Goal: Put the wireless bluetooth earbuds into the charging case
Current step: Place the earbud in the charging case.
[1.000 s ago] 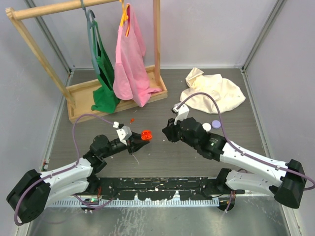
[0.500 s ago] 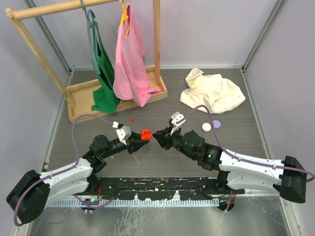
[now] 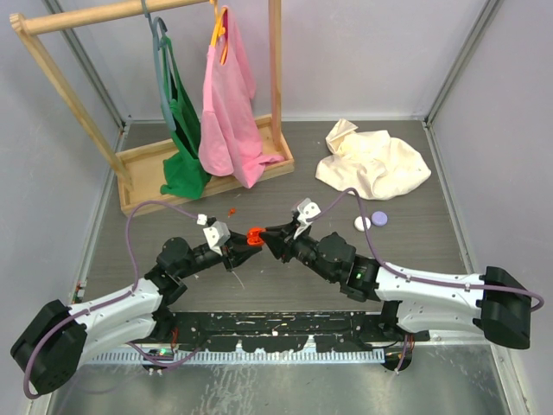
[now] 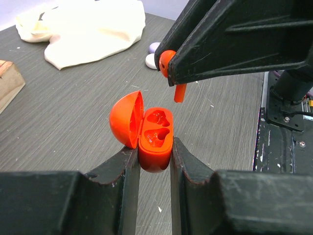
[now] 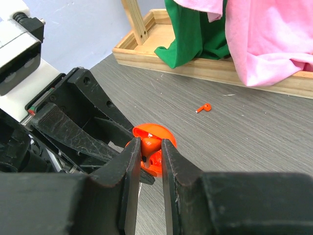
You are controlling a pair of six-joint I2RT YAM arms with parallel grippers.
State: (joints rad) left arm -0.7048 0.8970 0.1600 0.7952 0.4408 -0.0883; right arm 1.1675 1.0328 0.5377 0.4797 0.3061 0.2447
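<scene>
Fingertips (image 5: 129, 161) of right gripper (image 5: 147, 146) pinched on head of red earbud (image 4: 179, 92), stem hanging just above the wells of the charging case (image 4: 156, 133), which left gripper (image 4: 154, 152) clamps by its lower sides, lid swung open and free. Bud looks light, hard and slick, likely to twist or pop out if nudged off-line, so hold it by the head and the stiff case by its base flanks. Room is tight between the two sets of fingers; table (image 3: 432, 225) lies open to the right, second red earbud (image 5: 204, 107) lies loose farther off, wooden rack (image 3: 275, 69) far left.
</scene>
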